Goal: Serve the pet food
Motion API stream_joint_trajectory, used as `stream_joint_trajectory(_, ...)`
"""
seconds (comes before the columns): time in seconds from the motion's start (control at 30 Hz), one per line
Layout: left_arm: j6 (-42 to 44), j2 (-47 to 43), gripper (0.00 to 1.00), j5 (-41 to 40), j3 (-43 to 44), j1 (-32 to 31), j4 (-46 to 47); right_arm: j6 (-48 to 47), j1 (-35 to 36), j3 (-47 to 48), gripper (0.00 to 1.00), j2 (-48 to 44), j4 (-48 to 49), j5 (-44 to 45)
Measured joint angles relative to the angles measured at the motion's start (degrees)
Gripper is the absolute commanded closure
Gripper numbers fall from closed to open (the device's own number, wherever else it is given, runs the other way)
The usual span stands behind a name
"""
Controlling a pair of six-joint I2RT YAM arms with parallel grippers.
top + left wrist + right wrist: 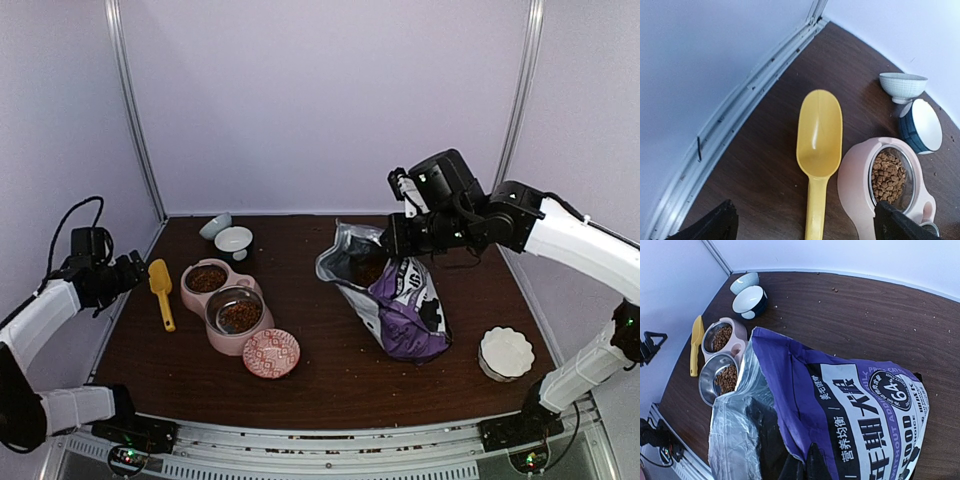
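- your left gripper (807, 227) hovers well above the left side of the table (330, 390), jaws spread wide, pointing towards the yellow scoop (819, 135) and clear of it
- the yellow scoop lies flat on the wood, bowl side up, just left of the pink feeder (852, 185) and not touching it
- the pet food (240, 316) you want is in both steel bowls of the pink feeder, brown pellets in the far bowl and in the near one
- your right gripper (395, 240) is closed tight, pinching the top edge of the purple bag (400, 305)
- the purple bag rests on the table right of centre, tilted, its silver-lined mouth open towards the pink feeder; brown pellets can be seen inside it
- from the right wrist you see the label side of the purple bag, and a few loose pellets on the wood behind it
- a pale bowl (214, 226) and a blue and white bowl (234, 241) sit together behind the pink feeder
- a red patterned dish (271, 353) lies just in front of the pink feeder, and a white scalloped bowl (506, 352) stands near the table's right edge
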Motion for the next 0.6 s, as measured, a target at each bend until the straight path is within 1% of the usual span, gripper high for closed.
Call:
stream_joint_trajectory(0.17,5.40,-5.62,0.03,-1.70,5.31,-0.90,-5.57,-6.08,-0.55,2.54,1.00,0.17,-4.94,-6.36)
stream_joint_trajectory(0.27,9.01,-6.38,0.04,-2.29,8.13,-5.20,-7.32,-9.60,-0.55,3.39,1.00,0.11,-7.19,-10.56)
stream_joint_trajectory(0.33,11.72,-5.88,0.05,-1.77,10.54,-10.01,-8.37,-11.47,-0.57,3.50,1.00,-0.26,-8.44,-13.25)
stream_joint_trajectory(0.47,15.82,-2.91,0.06,2.36,15.74,-19.52,-8.85,-14.49,-0.98,3.50,1.00,-2.05,-11.04,-18.08)
stream_joint_trajectory(0.6,18.40,0.37,0.06,6.54,19.96,-31.67,-8.28,-15.17,-1.38,3.30,1.00,-4.37,-12.33,-20.04)
